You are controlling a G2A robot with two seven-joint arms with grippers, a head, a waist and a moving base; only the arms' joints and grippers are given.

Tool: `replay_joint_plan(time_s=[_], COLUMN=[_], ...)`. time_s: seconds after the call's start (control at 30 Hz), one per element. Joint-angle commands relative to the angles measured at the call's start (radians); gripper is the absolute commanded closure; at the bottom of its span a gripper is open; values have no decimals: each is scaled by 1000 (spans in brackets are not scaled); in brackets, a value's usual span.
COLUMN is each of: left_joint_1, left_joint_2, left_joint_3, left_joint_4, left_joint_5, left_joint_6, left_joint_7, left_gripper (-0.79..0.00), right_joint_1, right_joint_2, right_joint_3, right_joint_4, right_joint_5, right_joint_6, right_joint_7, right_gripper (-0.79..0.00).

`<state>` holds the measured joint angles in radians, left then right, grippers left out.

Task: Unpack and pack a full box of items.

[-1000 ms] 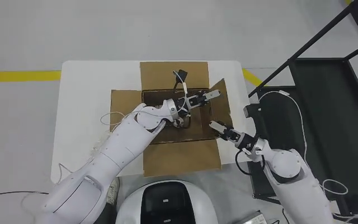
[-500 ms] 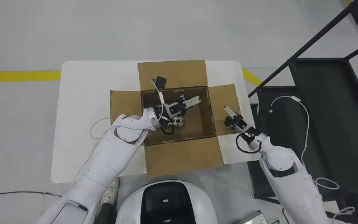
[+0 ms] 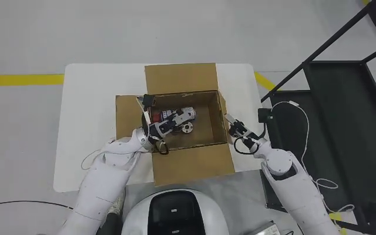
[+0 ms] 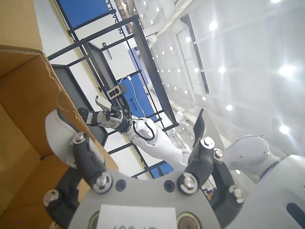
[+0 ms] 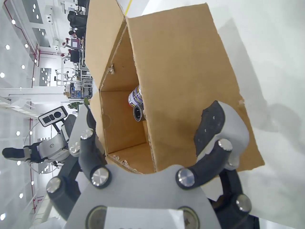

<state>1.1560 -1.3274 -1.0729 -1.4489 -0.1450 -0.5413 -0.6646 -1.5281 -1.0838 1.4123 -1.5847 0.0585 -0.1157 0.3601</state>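
One white table, bearing a cardboard box with all four flaps spread. Over the middle of the box, the left gripper, fingers apart, empty, tipped upward toward the ceiling. Over the right flap, just outside the wall, the right gripper, fingers likewise apart and empty. On the box floor, a can on its side, long axis running from one gripper toward the other. Sits just beside and below the left gripper, and ahead of and below the right gripper, past the wall. Probably the easier reach for the left arm, though not as now aimed. Just beside the can, a small round item, too small to name. Both largely cut off by the box wall in the right wrist view; floor under the left wrist hidden.
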Motion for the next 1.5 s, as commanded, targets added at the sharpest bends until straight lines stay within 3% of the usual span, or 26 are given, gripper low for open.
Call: replay_joint_plan(time_s=[0.0,0.17,0.3,0.47,0.6,0.73,1.47], left_joint_1=[13,51,105,193,250,257,257], left_joint_2=[5,18,30,44,51,51,51], left_joint_3=[-15,-77,-156,-260,-318,-322,-322], left_joint_4=[-20,-75,-136,-208,-238,-242,-242], left_joint_5=[-5,-21,-20,-28,-8,-10,-10], left_joint_6=[-4,-44,-81,-107,-106,-106,-106], left_joint_7=[-2,21,84,167,232,244,244], left_gripper=[-785,-785,-785,-785,-785,-785,-785], right_joint_1=[3,-32,-41,65,182,246,246], right_joint_2=[-1,9,18,26,18,5,5], right_joint_3=[6,69,102,35,-76,-167,-167], right_joint_4=[-17,-150,-275,-310,-273,-230,-230], right_joint_5=[-5,-94,-166,-258,-335,-370,-370], right_joint_6=[-14,-46,-109,-129,-69,-30,-30], right_joint_7=[-12,-36,33,265,332,341,341], right_gripper=[-785,-785,-785,-785,-785,-785,-785])
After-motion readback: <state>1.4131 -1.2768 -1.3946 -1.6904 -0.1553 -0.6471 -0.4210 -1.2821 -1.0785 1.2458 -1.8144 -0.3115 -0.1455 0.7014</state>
